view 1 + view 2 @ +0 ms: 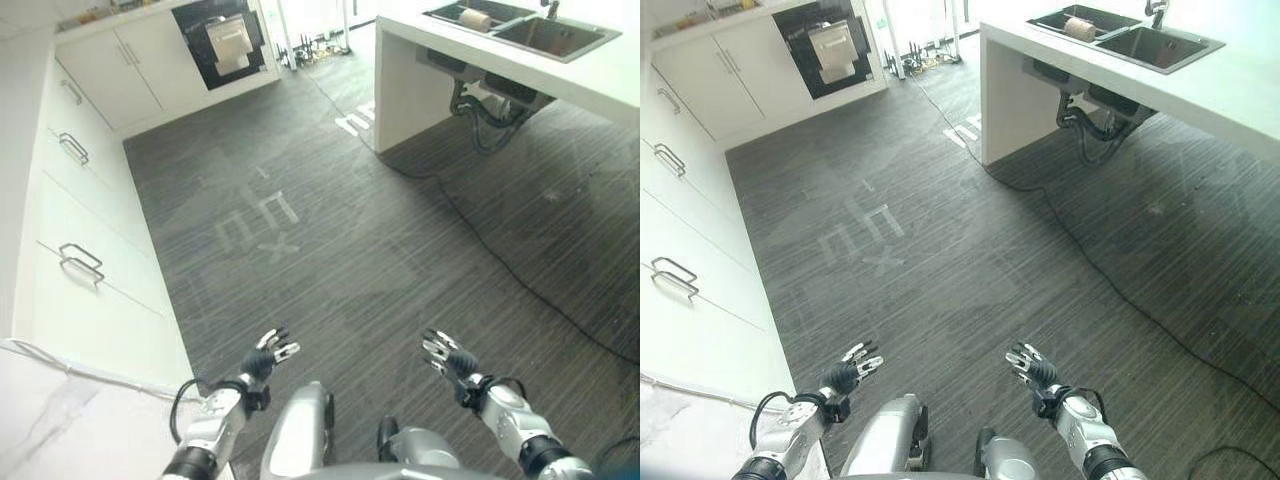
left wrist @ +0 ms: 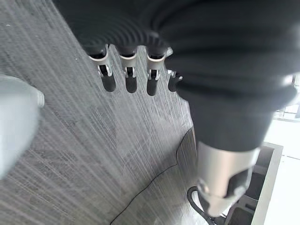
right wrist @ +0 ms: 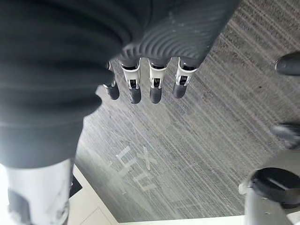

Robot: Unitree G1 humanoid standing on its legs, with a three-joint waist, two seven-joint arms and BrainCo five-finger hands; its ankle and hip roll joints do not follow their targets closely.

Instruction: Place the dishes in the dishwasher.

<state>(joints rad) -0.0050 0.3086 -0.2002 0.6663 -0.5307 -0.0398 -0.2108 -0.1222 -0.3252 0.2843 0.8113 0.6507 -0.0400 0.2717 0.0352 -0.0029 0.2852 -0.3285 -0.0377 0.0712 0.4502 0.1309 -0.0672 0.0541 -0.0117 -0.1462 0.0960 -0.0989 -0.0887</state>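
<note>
Dark plank floor (image 1: 330,250) ahead; left robot hand (image 1: 268,355) and right robot hand (image 1: 445,356) both released, empty; sink (image 1: 520,30) far off; task seemingly unstarted.

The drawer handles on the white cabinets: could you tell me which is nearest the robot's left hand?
The lowest handle, closest of the three to the left hand.

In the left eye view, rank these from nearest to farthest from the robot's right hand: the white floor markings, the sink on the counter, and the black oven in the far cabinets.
From the right hand, low and right of centre:
1. White floor markings, mid-floor, ahead and to the left.
2. Sink, on the counter at the upper right.
3. Black oven, in the far cabinets, top centre-left.

The last two are close; the oven looks slightly farther.
</note>
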